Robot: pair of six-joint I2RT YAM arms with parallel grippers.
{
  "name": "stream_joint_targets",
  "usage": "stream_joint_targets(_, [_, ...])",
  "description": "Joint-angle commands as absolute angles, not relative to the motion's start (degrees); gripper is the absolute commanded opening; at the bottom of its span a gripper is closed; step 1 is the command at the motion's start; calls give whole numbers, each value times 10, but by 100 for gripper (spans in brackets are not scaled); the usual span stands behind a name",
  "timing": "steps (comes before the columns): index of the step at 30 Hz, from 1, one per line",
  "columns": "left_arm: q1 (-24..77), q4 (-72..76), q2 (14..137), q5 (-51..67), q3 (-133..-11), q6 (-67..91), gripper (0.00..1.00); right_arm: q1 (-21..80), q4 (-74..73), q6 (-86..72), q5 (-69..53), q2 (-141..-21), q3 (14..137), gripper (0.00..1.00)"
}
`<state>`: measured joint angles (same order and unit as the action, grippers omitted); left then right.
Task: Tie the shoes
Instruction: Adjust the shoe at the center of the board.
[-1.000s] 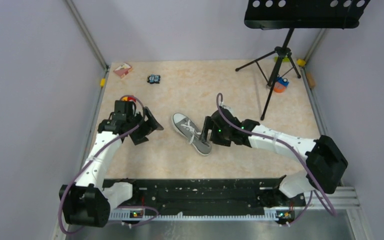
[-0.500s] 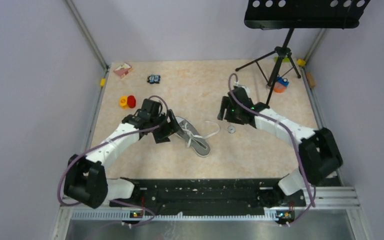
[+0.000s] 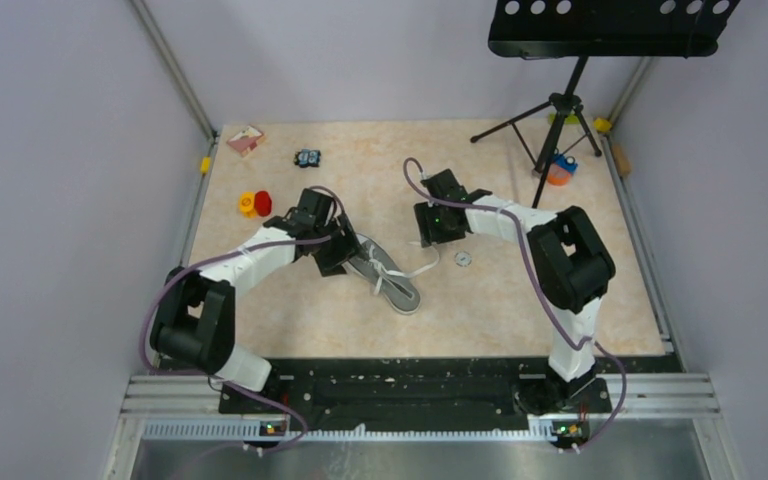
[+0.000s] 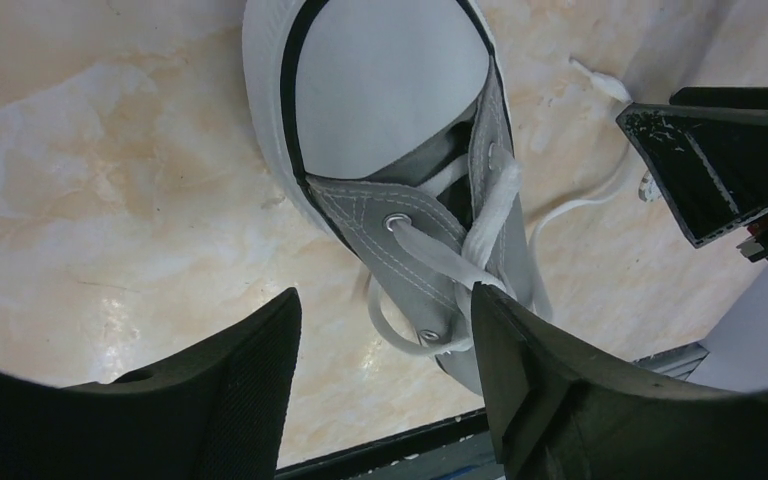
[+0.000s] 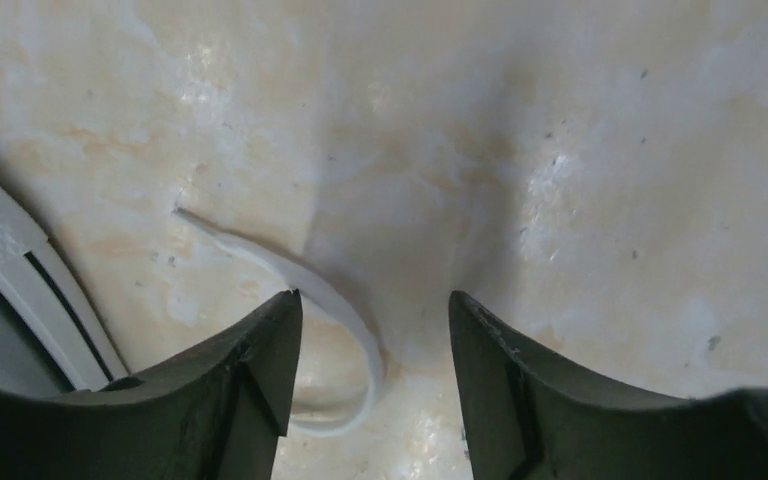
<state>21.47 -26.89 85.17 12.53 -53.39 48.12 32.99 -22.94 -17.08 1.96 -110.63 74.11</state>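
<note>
Two end effectors flank a grey shoe (image 3: 387, 272) lying near the middle of the table (image 3: 290, 310), its white laces (image 4: 457, 262) undone. The left end effector (image 4: 384, 312) hangs released just over the shoe's eyelet rows, its fingers spread either side of the crossed laces and touching nothing. To the shoe's right, the right end effector (image 5: 370, 305), also spread wide and empty, hovers low over a loose lace end (image 5: 290, 275) that curls across the bare table beside the sole.

The step in hand appears to be gathering the lace ends. It would go best if the right end effector came straight down with the lace across its gap and clenched near the tip. The left should take a strand by the eyelets without pinching canvas, since a pull on an unsteadied shoe would likely drag it.

A small washer (image 3: 463, 259) lies just right of the lace, near enough to be nudged. Behind and left of the shoe sit red and yellow pieces (image 3: 255, 204), with a black object (image 3: 307, 158) and a pink card (image 3: 246, 139) further back. Far right of the shoe stands a music stand (image 3: 561, 105) with an orange-and-blue item (image 3: 560, 170) at its foot. One tripod leg reaches close to the right arm and could catch a wide swing.
</note>
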Motion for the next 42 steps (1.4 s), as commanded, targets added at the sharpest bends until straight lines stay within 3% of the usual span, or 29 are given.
stream_joint_targets(1, [215, -226, 876, 123, -551, 497, 67, 339, -243, -142, 10, -1144, 769, 49])
stream_joint_targets(3, [215, -221, 890, 127, -556, 497, 64, 345, -250, -144, 27, -1147, 773, 23])
stream_joint_targets(4, [216, -218, 895, 129, -557, 496, 63, 347, -253, -148, 36, -1144, 772, 0])
stream_joint_targets(11, [222, -183, 946, 165, -580, 493, 47, 344, -243, -198, 97, -1042, 717, 0])
stream_joint_targets(17, [241, -126, 986, 226, -607, 487, 9, 342, -227, -266, 128, -889, 629, 0])
stream_joint_targets(19, [250, -105, 995, 252, -619, 482, 2, 341, -225, -291, 132, -839, 595, 0])
stream_joint_targets(21, [262, -92, 1004, 274, -636, 472, 2, 341, -228, -313, 138, -790, 560, 0])
stream_joint_targets(31, [339, -82, 1051, 372, -717, 422, 12, 342, -301, -358, 189, -624, 483, 0])
stream_joint_targets(33, [341, -91, 1052, 372, -718, 414, 23, 342, -308, -358, 200, -611, 465, 0])
stream_joint_targets(36, [339, -151, 1048, 325, -730, 376, 55, 342, -314, -352, 189, -618, 449, 0])
stream_joint_targets(38, [336, -196, 1043, 298, -738, 358, 68, 342, -312, -346, 169, -634, 451, 21])
stream_joint_targets(41, [326, -212, 1027, 273, -735, 353, 72, 341, -283, -337, 127, -641, 455, 57])
stream_joint_targets(42, [321, -212, 1020, 268, -731, 353, 72, 341, -266, -334, 112, -642, 456, 63])
